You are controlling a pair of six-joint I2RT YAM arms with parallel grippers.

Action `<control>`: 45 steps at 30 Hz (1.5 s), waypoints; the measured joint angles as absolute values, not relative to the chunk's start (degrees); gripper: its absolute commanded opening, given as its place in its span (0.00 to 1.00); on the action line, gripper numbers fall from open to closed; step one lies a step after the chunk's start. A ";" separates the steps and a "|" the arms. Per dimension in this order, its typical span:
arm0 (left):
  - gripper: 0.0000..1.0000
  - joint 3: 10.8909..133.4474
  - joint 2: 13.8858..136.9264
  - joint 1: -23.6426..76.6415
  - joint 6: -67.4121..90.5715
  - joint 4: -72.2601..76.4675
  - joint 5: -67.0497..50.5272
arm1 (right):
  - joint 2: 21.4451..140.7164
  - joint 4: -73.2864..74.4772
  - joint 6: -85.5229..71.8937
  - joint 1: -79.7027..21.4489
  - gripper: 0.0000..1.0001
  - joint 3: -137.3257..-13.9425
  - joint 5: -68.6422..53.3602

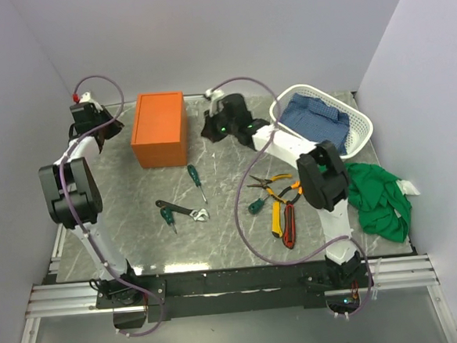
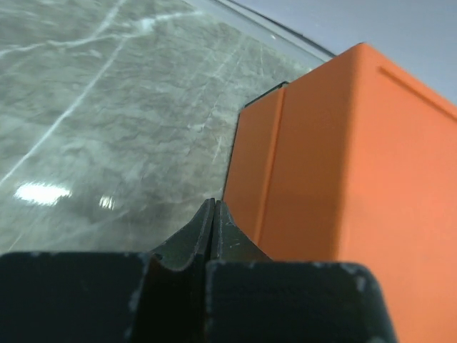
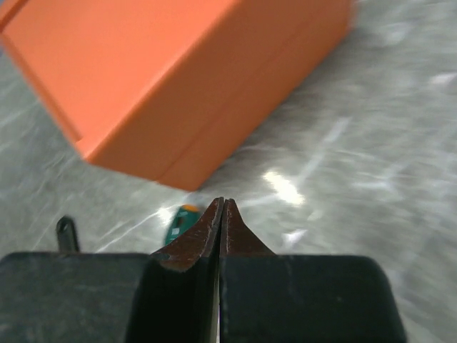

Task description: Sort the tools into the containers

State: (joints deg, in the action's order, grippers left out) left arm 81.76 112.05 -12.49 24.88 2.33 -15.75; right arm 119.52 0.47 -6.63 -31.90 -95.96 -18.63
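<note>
Both claws are seen pressed together on nothing. The left claw is held just left of the orange box and the right claw just right of it. The box is set far-left on the worktop, apparently lidded. The wrench, pliers and knives are spread nearer. If the lid is pried from one side only, the box could be shoved or tipped.

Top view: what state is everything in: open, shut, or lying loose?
Orange box: shut, lid on.
Left fingers: shut, empty.
Right fingers: shut, empty.
Screwdrivers: loose on table.
Wrench: loose on table.
Pliers: loose on table.
Utility knives: loose, side by side.
White basket: holds blue cloth.
Green cloth: crumpled.
</note>
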 measured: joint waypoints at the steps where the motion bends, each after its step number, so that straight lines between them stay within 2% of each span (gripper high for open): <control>1: 0.01 82.19 113.30 -12.69 24.93 3.01 -16.84 | 120.49 0.36 -6.26 -32.93 0.00 -96.29 -19.42; 14: 0.02 90.54 126.91 -13.37 28.34 19.29 -39.03 | 126.41 -0.75 -5.06 -38.17 0.00 -99.57 -25.15; 19: 0.01 94.02 129.75 -13.04 28.69 21.30 -42.76 | 126.72 -1.13 -4.51 -38.52 0.01 -100.05 -24.29; 29: 0.01 99.13 133.69 -12.60 28.84 21.39 -43.44 | 126.74 -1.28 -2.59 -38.87 0.00 -100.27 -22.06; 36: 0.01 100.95 134.72 -11.29 30.87 22.04 -36.67 | 126.32 -1.39 -3.36 -39.05 0.00 -99.04 -24.86; 45: 0.03 108.99 145.16 -10.76 37.32 34.24 -34.00 | 125.38 -1.08 -3.49 -39.64 0.01 -95.44 -29.71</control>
